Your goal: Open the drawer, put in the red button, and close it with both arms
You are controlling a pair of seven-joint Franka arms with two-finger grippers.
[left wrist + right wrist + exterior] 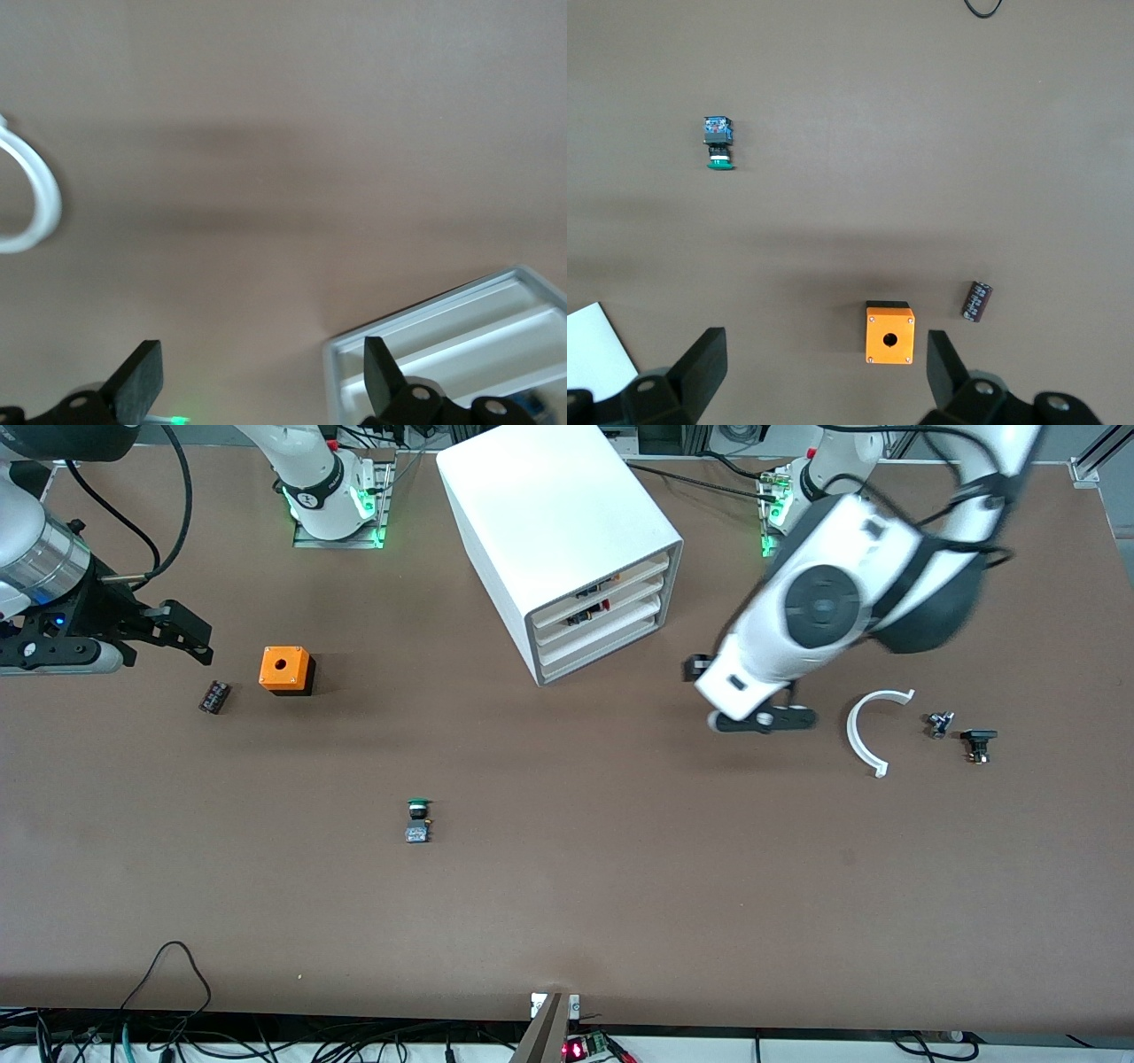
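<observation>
Left gripper (261,372), wide open and empty, hangs mid-frame just off the cabinet (549,505) front, way closer to the drawer (638,592) than the idle right gripper (190,638), also open and empty, at the frame's edge.

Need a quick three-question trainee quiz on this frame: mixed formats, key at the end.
1. True or false: the green-capped button lies on its side on the table, nearer to the front camera than the orange box.
2. Pick one. The left gripper hangs over:
A. bare table between the cabinet and the white curved piece
B. the orange box
C. the green-capped button
3. Fill in: the left gripper and the right gripper both have their fingers ____.

Key: 1 true; 2 A; 3 open.
</observation>
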